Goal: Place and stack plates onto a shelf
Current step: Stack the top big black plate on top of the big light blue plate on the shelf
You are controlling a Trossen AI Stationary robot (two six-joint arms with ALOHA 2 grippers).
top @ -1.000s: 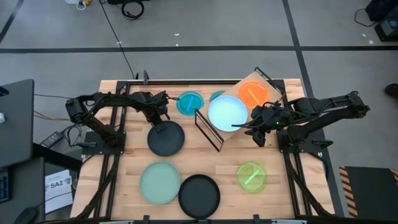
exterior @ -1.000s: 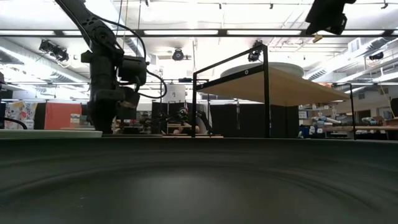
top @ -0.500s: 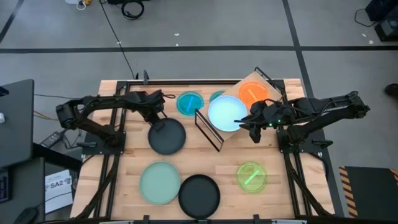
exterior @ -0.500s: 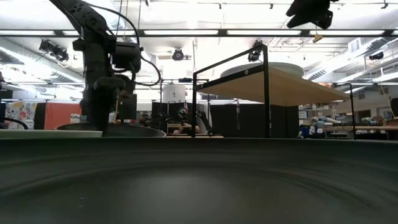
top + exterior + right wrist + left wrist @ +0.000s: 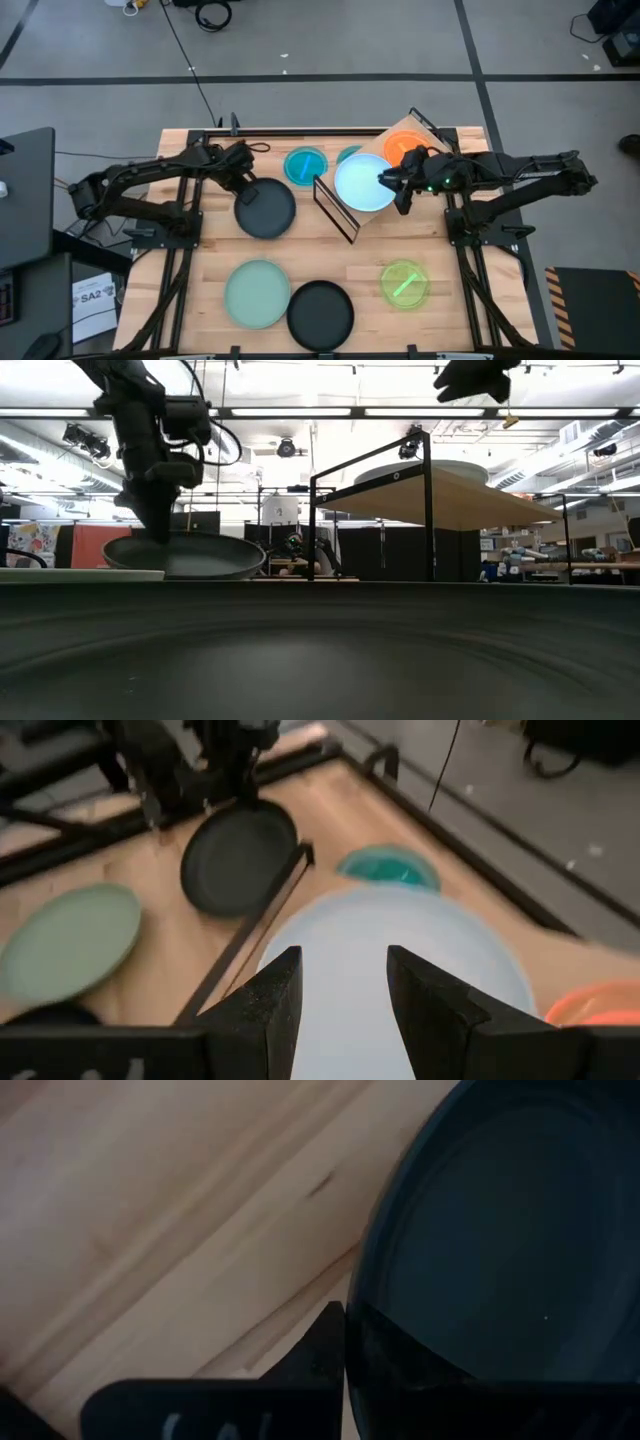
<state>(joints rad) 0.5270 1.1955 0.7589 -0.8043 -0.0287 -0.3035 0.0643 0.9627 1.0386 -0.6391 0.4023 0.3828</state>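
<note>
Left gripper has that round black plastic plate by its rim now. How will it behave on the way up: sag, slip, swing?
The round black plastic plate will likely stay stiff: in the low view it hangs flat, no droop. The left gripper is shut on one edge only, so it may tilt or pivot. Its smooth rim could slip; move slowly.

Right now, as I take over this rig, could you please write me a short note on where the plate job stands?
Left gripper: shut on the rim of a black plate, which is lifted off the table in the low view.
Right gripper: open, empty, above the light blue plate.
Done: the light blue plate and an orange plate lie side by side on the shelf.
Left: the held black plate, the mint plate, a second black plate and a lime plate on the table, plus two teal plates beside the shelf.
</note>
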